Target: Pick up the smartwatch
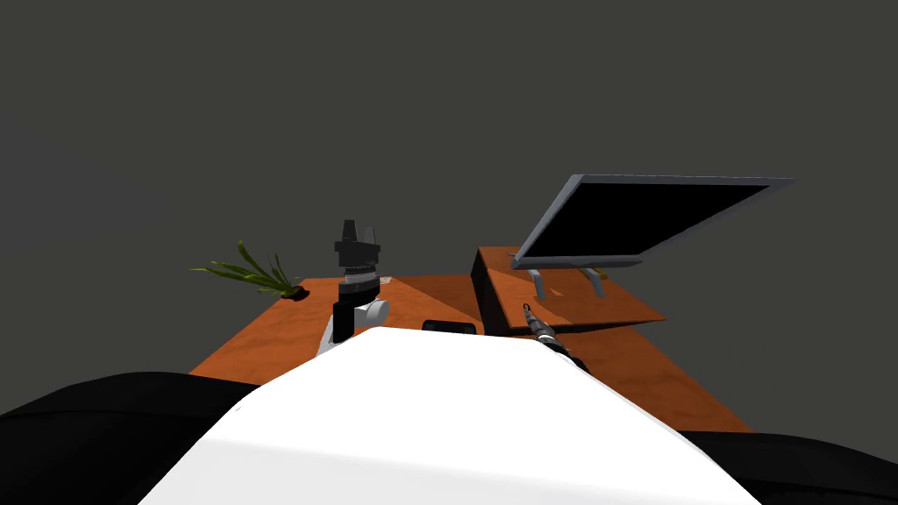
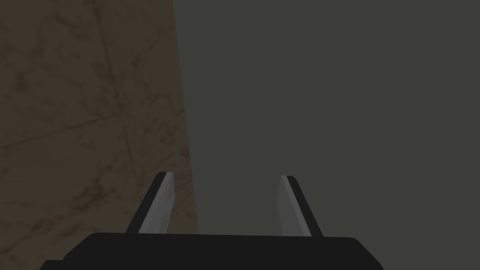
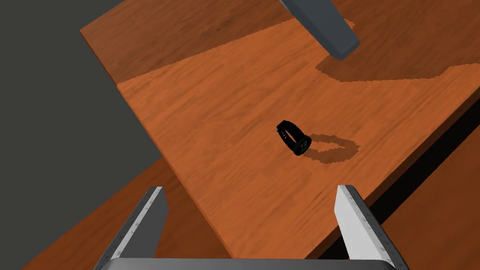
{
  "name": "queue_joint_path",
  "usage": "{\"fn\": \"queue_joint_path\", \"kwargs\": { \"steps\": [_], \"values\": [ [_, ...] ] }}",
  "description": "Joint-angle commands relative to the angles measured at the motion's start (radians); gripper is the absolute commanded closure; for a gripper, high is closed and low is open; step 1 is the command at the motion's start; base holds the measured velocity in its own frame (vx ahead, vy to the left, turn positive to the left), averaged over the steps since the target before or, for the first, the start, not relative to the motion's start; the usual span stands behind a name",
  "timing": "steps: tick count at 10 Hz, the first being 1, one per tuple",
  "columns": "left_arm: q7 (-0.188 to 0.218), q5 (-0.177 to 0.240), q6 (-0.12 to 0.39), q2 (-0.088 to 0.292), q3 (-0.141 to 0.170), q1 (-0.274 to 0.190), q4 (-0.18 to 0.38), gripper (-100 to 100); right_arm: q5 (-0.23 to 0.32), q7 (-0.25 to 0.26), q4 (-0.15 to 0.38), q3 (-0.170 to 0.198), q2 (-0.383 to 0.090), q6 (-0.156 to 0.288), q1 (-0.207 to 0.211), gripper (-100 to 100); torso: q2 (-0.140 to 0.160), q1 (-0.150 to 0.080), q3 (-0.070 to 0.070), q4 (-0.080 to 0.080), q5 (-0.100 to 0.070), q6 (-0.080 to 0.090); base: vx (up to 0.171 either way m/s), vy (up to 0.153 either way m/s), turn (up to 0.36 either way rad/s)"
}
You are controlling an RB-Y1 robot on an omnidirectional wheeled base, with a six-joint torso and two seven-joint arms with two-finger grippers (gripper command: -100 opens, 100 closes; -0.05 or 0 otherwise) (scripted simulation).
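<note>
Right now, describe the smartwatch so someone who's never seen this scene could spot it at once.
Find the dark-screened monitor on the raised wooden platform of the orange desk. On that platform's top, apart from the monitor's grey foot and ahead of the open right gripper, lies the smartwatch. It is the only small black loop on the bare wood, with a ring-shaped shadow beside it.

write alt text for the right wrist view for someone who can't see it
A small black smartwatch lies on a raised orange-brown wooden platform, casting a ring-shaped shadow, ahead of the open right hand, which is not touching it. A grey monitor foot stands on the platform beyond the watch.
</note>
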Motion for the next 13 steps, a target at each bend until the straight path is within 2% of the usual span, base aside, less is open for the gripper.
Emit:
{"fn": "queue_joint_path", "kwargs": {
  "steps": [1,2,3,4,6,8,10,11,13],
  "values": [
    [0.0,0.0,0.0,0.0,0.0,0.0,0.0,0,-0.04,-0.038,0.032,-0.015,0.004,0.036,0.004,-100,0.0,0.0,0.0,0.0,0.0,0.0,0.074,-0.037,0.121],
    [0.0,0.0,0.0,0.0,0.0,0.0,0.0,0,-0.07,-0.066,0.063,-0.021,0.001,0.055,0.007,-100,0.0,-0.001,0.0,0.0,0.0,0.0,0.099,-0.069,0.172],
    [0.0,0.0,0.0,0.0,0.0,0.0,0.0,0,-0.075,-0.07,0.063,-0.012,0.001,0.048,0.007,-100,-0.002,-0.003,-0.001,0.0,0.0,0.0,0.082,-0.068,0.069],
    [0.0,0.0,0.0,0.0,0.0,0.0,0.0,0,-0.075,-0.07,0.063,-0.021,0.001,0.054,0.007,-100,-0.001,-0.002,-0.001,0.0,-0.001,0.0,0.044,-0.029,-0.003],
    [0.0,0.0,0.0,0.0,0.0,0.0,0.0,0,-0.137,-0.128,0.12,-0.031,-0.005,0.087,0.013,-100,0.0,0.0,0.0,0.0,0.0,0.0,0.084,-0.042,0.146],
    [0.0,0.0,0.0,0.0,0.0,0.0,0.0,0,-0.137,-0.128,0.12,-0.031,-0.005,0.087,0.013,-100,-0.001,-0.002,-0.001,0.0,0.0,0.0,0.056,-0.058,0.016],
    [0.0,0.0,0.0,0.0,0.0,0.0,0.0,0,-0.187,-0.177,0.17,-0.038,-0.01,0.115,0.018,-100,0.002,-0.001,0.001,0.0,0.0,0.0,0.057,-0.069,0.135],
    [0.0,0.0,0.0,0.0,0.0,0.0,0.0,0,-0.197,-0.144,0.17,-0.038,-0.01,0.115,0.018,-100,0.0,-0.003,0.0,0.0,-0.001,0.0,0.069,-0.082,0.042],
    [0.0,0.0,0.0,0.0,0.0,0.0,0.0,0,-0.187,-0.177,0.17,-0.038,-0.01,0.115,0.018,-100,0.002,0.0,0.001,0.0,0.0,0.0,0.014,-0.018,-0.009]
  ]
}}
